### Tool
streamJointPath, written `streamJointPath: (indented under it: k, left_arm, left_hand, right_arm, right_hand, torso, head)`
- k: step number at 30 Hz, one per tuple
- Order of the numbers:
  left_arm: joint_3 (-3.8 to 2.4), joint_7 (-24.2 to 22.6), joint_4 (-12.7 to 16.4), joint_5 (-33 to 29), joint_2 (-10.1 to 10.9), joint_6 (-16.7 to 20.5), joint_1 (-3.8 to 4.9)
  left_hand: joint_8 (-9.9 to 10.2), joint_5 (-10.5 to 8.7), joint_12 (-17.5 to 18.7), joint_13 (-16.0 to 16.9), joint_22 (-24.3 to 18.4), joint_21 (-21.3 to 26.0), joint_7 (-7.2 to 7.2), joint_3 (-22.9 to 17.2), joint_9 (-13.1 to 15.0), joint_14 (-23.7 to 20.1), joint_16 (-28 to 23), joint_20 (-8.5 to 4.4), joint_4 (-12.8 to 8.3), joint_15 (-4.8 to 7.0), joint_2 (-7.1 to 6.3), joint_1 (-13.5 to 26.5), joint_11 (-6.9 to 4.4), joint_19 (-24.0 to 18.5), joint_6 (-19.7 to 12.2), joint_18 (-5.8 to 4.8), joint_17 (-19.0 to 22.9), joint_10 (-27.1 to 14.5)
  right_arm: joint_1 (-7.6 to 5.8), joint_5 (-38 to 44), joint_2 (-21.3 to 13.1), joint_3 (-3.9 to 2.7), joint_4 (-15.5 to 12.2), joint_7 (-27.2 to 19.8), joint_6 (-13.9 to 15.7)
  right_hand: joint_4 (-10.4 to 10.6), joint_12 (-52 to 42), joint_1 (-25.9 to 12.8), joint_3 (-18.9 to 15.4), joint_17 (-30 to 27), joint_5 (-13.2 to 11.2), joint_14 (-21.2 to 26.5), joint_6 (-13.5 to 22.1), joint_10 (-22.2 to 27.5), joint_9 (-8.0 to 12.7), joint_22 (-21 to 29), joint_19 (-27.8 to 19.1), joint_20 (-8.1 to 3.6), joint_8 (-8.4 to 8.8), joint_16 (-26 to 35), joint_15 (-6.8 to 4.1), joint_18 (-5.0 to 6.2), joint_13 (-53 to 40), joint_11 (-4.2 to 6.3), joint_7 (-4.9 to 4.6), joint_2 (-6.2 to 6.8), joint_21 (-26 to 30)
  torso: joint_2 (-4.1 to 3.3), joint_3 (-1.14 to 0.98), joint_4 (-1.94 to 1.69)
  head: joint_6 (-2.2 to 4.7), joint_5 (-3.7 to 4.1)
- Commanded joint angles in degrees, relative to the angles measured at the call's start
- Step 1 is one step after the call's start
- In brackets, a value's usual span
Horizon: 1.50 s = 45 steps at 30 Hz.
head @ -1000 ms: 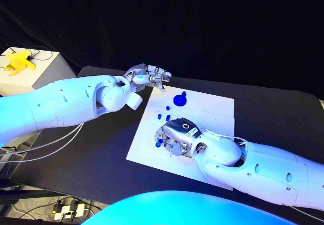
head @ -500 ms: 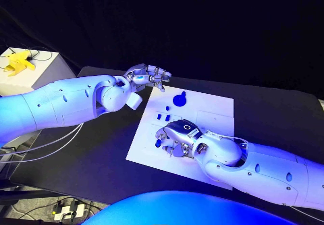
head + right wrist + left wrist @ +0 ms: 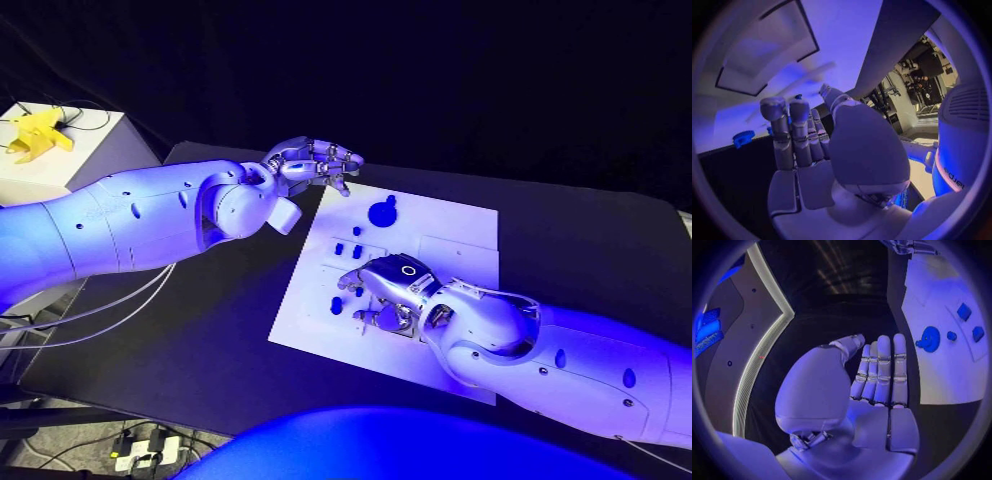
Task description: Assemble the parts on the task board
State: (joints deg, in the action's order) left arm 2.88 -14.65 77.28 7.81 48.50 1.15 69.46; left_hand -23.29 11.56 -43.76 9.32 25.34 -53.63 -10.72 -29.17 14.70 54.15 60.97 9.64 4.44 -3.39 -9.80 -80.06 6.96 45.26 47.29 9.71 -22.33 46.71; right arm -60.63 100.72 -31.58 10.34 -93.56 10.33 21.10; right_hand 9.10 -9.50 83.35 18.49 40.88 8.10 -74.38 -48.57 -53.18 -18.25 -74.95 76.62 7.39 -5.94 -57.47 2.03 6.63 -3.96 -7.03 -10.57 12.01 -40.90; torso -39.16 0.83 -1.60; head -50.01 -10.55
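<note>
- Two hands show around the task board, our landmark, which lies mid-desk.
- We see the left hand above the desk just off the board's far left corner, fingers straight, side by side, holding nothing.
- We see the right hand low over the board's near half, fingers bent downward; we cannot tell whether they hold anything.
- On the board sit a blue gear-shaped part near the far edge and small blue parts between it and the right hand.
</note>
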Motion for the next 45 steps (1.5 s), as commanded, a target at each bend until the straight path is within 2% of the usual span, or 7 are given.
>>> streamJointPath:
  k: [1, 8, 14, 18, 26, 38, 45]
  left_arm:
    - [-0.04, -0.1, 0.1, 0.1, 0.0, -1.1, 0.03]
    - [-0.03, -0.1, 0.1, 0.1, 0.1, -1.1, 0.02]
    - [-0.02, -0.3, -0.1, 0.0, 0.2, -1.0, -0.15]
    - [-0.02, -0.6, -0.1, 0.0, 0.2, -0.9, -0.45]
    - [-0.02, -0.9, 0.0, 0.0, 0.3, -0.7, -1.38]
    - [-0.03, -1.1, 1.4, -0.1, 0.4, -0.6, -2.36]
    - [-0.03, -1.1, 2.1, -0.1, 0.5, -0.6, -2.50]
  left_hand:
    - [0.4, 0.15, 0.2, 0.0, -0.1, 0.2, -0.04, 0.1, -0.1, 0.1, -0.3, -0.20, 0.3, -0.16, -0.09, -0.4, 0.24, 0.4, -0.1, 0.78, 0.1, 0.1]
    - [0.4, 0.15, 0.2, 0.0, -0.1, 0.2, -0.04, 0.1, -0.1, 0.1, -0.3, -0.20, 0.3, -0.16, -0.09, -0.4, 0.24, 0.4, -0.1, 0.78, 0.1, 0.1]
    - [0.4, 0.15, 0.2, -0.1, -0.1, 0.2, -0.05, 0.2, -0.1, 0.1, -0.3, -0.19, 0.4, -0.18, -0.10, -0.4, 0.25, 0.4, -0.1, 0.77, 0.1, 0.1]
    - [0.4, 0.15, 0.2, -0.1, -0.1, 0.2, -0.05, 0.2, -0.1, 0.1, -0.3, -0.19, 0.4, -0.18, -0.10, -0.4, 0.25, 0.4, -0.1, 0.77, 0.1, 0.1]
    - [0.4, 0.17, 0.2, -0.1, -0.1, 0.3, -0.06, 0.2, -0.1, 0.1, -0.3, -0.18, 0.5, -0.18, -0.06, -0.4, 0.26, 0.4, -0.2, 0.77, 0.1, 0.1]
    - [0.4, 0.17, 0.2, -0.1, -0.2, 0.3, -0.06, 0.2, -0.1, 0.1, -0.3, -0.18, 0.5, -0.18, -0.03, -0.4, 0.25, 0.4, -0.2, 0.78, 0.1, 0.1]
    - [0.4, 0.17, 0.2, -0.1, -0.2, 0.3, -0.06, 0.2, -0.1, 0.1, -0.3, -0.18, 0.5, -0.18, -0.03, -0.4, 0.25, 0.4, -0.2, 0.78, 0.1, 0.1]
  right_arm:
    - [-0.17, -0.7, -1.2, -0.05, -1.1, -1.8, 4.5]
    - [-1.99, -7.9, -5.5, -0.27, -3.4, -4.9, 7.7]
    - [-5.28, -26.3, -12.4, -0.39, -5.6, -6.2, 4.9]
    - [-7.23, -34.8, -17.9, -0.41, -7.1, -4.6, 3.2]
    - [-8.87, -43.0, -26.5, -0.31, -10.1, 2.4, -2.4]
    - [-8.05, -39.5, -30.2, 0.78, -13.4, 11.0, -3.7]
    - [-6.38, -34.4, -28.7, 1.11, -13.9, 13.8, -2.8]
  right_hand:
    - [0.2, -0.9, 0.9, -0.6, -0.1, 0.1, 0.3, -0.5, 0.2, 0.1, -2.7, 0.1, 0.07, 0.14, 0.0, -0.15, 0.99, -0.1, 0.07, 0.22, -0.18, 0.0]
    - [1.1, -4.4, 1.9, 1.0, 0.8, 0.7, -1.1, -3.1, -4.1, 0.4, -3.3, 1.4, -0.62, -0.59, -1.2, -0.78, 0.62, -0.2, 0.84, 0.75, 0.17, -2.4]
    - [3.3, -7.5, 0.7, 3.5, 1.5, -1.9, -1.6, -6.2, -12.0, 0.6, -4.5, 2.8, -1.12, -1.77, -2.2, -1.61, 0.03, -0.8, 1.99, 1.17, 1.00, -6.2]
    - [4.7, -14.9, -1.1, 2.9, 11.8, -1.8, -7.1, -8.4, -21.1, 0.2, -8.5, 7.2, -2.74, -3.53, -9.9, -3.59, -2.09, -5.9, 4.31, 2.75, 1.53, -20.8]
    - [7.3, -57.3, -7.1, -2.1, 30.3, 0.1, -11.8, -8.7, -25.2, -4.2, -11.4, 9.9, -4.22, -10.38, -21.9, -4.82, -3.85, -56.2, 5.80, 4.58, -0.85, -32.5]
    - [7.5, -72.9, -10.7, -5.2, 40.2, 0.5, -13.8, -8.4, -32.0, -6.7, -12.9, 11.2, -4.55, -12.20, -27.8, -5.12, -4.96, -76.7, 6.18, 5.11, -2.91, -39.6]
    - [7.6, -73.0, -12.0, -7.0, 40.7, 0.5, -13.8, -9.8, -32.0, -7.1, -13.0, 11.3, -4.50, -12.68, -28.1, -5.18, -5.04, -77.2, 6.35, 5.43, -2.27, -40.3]
  torso:
    - [0.02, 0.01, -0.02]
    - [0.20, 0.05, 0.20]
    - [0.61, -0.22, 0.67]
    - [0.98, -0.44, 1.12]
    - [1.60, -1.08, 2.12]
    - [2.09, -1.39, 3.06]
    - [2.02, -1.24, 2.87]
  head:
    - [0.01, 0.19]
    - [0.01, 1.81]
    - [0.01, 5.54]
    - [0.01, 8.80]
    - [0.01, 13.25]
    - [0.01, 14.19]
    - [0.01, 13.95]
